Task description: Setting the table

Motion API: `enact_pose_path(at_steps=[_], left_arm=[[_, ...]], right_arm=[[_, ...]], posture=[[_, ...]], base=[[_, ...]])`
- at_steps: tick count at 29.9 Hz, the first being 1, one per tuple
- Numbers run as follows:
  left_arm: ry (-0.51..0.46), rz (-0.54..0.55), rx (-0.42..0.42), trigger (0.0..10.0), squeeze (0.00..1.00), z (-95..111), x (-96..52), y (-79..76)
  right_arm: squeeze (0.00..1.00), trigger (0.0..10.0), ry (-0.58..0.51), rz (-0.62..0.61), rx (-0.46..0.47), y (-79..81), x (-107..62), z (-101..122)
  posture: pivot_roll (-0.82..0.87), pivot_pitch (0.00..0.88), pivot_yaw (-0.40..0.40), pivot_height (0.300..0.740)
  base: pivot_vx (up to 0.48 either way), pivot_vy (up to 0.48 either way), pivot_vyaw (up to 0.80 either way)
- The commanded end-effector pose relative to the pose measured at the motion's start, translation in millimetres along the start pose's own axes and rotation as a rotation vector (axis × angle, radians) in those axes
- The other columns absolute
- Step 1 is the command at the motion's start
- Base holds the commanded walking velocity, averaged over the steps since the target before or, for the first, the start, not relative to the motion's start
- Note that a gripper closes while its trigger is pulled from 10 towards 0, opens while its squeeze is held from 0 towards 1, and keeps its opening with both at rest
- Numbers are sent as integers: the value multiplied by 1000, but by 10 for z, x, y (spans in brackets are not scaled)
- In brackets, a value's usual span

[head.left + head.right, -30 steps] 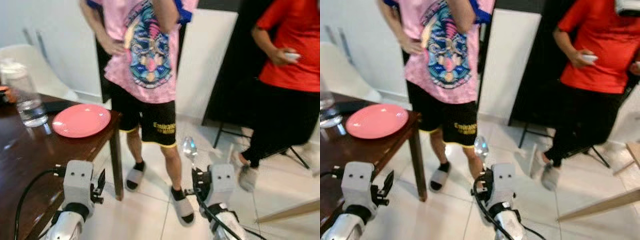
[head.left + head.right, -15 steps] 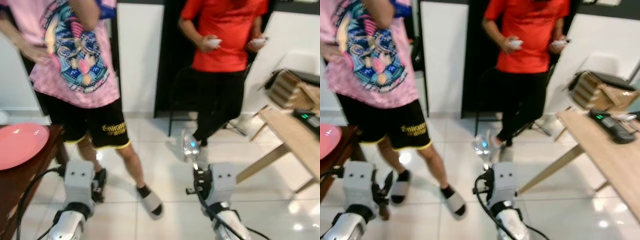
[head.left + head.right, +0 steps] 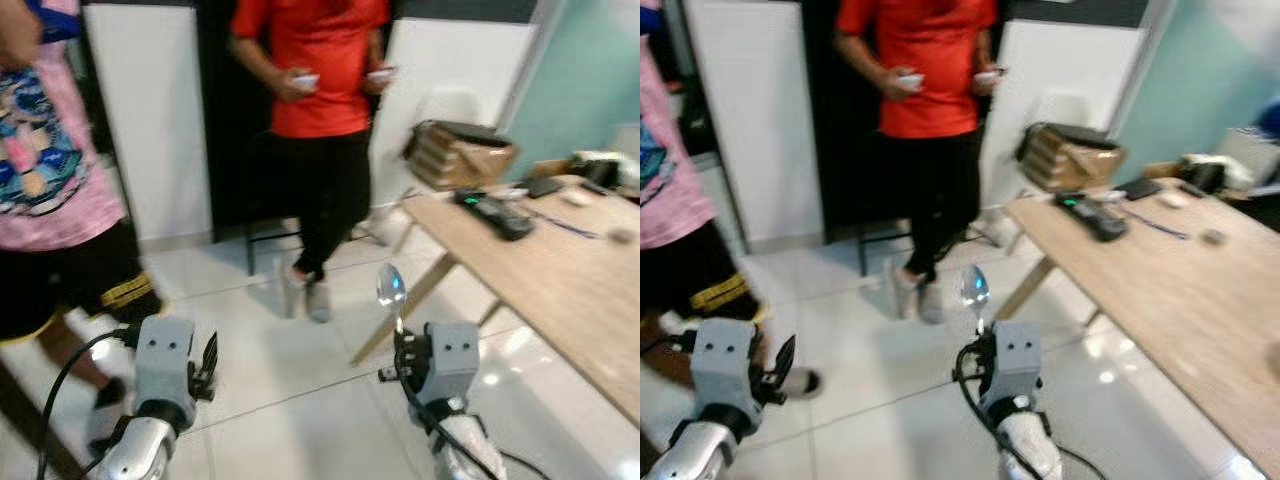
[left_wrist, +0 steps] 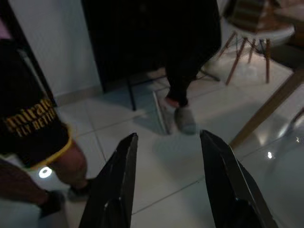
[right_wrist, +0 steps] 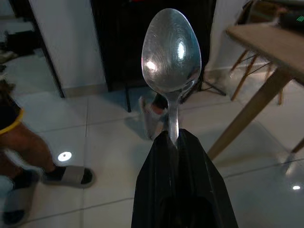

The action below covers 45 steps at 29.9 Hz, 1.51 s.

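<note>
A shiny metal spoon (image 5: 171, 52) stands upright, bowl up, with my right gripper (image 5: 173, 142) shut on its handle. In the left eye view the spoon (image 3: 391, 287) rises above the right gripper (image 3: 403, 345) at the lower middle, over the white tiled floor. My left gripper (image 4: 166, 152) is open with nothing between its two black fingers; it hangs low at the left (image 3: 208, 360). A light wooden table (image 3: 560, 270) stretches along the right side, beyond the right gripper.
A person in a red shirt (image 3: 320, 70) stands ahead, holding two small white devices. A person in a pink shirt and black shorts (image 3: 50, 200) stands at the left. On the wooden table lie a black remote (image 3: 495, 212) and small items.
The camera has swung to the right: the dark table with the pink plate has left the view and the wooden table has come in. The spoon stays held upright.
</note>
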<state>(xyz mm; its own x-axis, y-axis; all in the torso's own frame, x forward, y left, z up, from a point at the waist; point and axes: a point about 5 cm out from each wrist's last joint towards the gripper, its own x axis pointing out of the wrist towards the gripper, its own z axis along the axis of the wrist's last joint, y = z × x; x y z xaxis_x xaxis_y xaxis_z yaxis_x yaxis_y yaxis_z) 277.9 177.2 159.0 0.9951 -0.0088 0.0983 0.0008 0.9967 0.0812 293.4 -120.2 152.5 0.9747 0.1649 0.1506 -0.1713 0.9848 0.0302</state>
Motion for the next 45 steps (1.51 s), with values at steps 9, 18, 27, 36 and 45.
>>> enact_pose_path(at_steps=[9, 18, 27, 36, 45], left_arm=[[24, -3, -7, 10000, 0, -53, -23, -24], [25, -3, -7, 10000, 0, -57, -26, -28], [26, -2, -7, 10000, 0, -58, -26, -27], [28, 0, -7, 10000, 0, -60, -25, -29], [29, 1, -9, 10000, 0, -60, -27, -29]], right_arm=[[0, 10000, 16, -11, 0, -40, -30, -38], [0, 10000, 19, -12, 1, -37, -35, -42], [0, 10000, 21, -12, 2, -36, -36, -46], [0, 10000, 22, -13, 3, -38, -37, -48], [0, 10000, 22, -12, 4, -35, -37, -48]], posture=[[41, 121, 24, 740], [42, 124, 24, 740], [42, 127, 25, 740], [43, 127, 24, 740], [44, 128, 24, 740]], base=[[0, 0, -800], [0, 0, -800], [0, 0, -800], [0, 0, -800], [0, 0, -800]])
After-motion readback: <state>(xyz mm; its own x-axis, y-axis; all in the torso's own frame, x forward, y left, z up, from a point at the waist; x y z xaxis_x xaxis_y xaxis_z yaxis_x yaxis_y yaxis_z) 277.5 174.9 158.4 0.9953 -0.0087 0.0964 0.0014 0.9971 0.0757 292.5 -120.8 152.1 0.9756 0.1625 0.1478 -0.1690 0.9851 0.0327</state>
